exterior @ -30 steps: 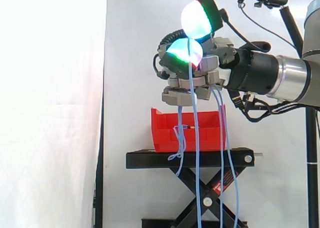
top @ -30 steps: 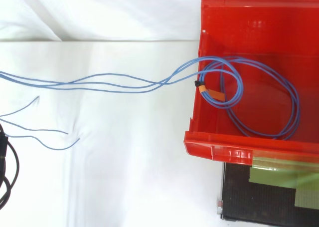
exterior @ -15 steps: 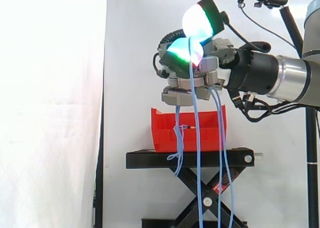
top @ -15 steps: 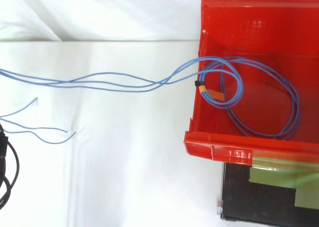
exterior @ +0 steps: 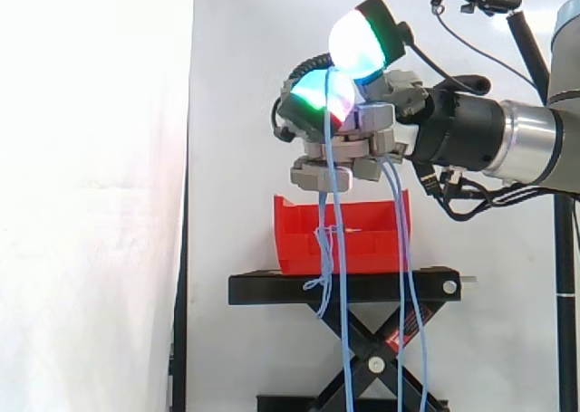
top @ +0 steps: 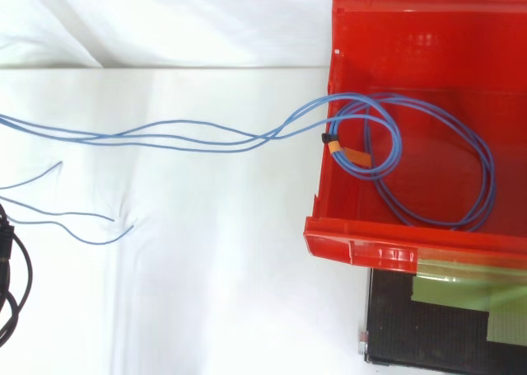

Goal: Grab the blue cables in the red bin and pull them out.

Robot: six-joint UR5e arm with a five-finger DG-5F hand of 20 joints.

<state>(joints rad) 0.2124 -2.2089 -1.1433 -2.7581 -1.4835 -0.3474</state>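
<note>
The red bin (exterior: pixel 294 242) stands on the black scissor stand (exterior: pixel 272 288). My hand (exterior: pixel 362 131) hovers higher than the bin and off to its side, its curled fingers shut on the blue cables (exterior: pixel 343 249). Several strands hang from it down past the stand, and one looped strand trails back over the bin's front. In the top view a coil of blue cable (top: pixel 428 157) with an orange tie (top: pixel 346 152) lies inside the red bin (top: pixel 395 29). Strands leave the coil over the bin's left rim and run off to the left.
Loose cable ends (top: pixel 82 227) lie over the white sheet at the lower left of the top view. A corner of the black stand (top: pixel 428 334) with green tape shows below the bin. The white curtain hangs left of the stand in the side view.
The lower glowing fingertip has shifted a little to the left. The hanging strands have swung slightly left, and the loose ends in the top view have shifted a bit.
</note>
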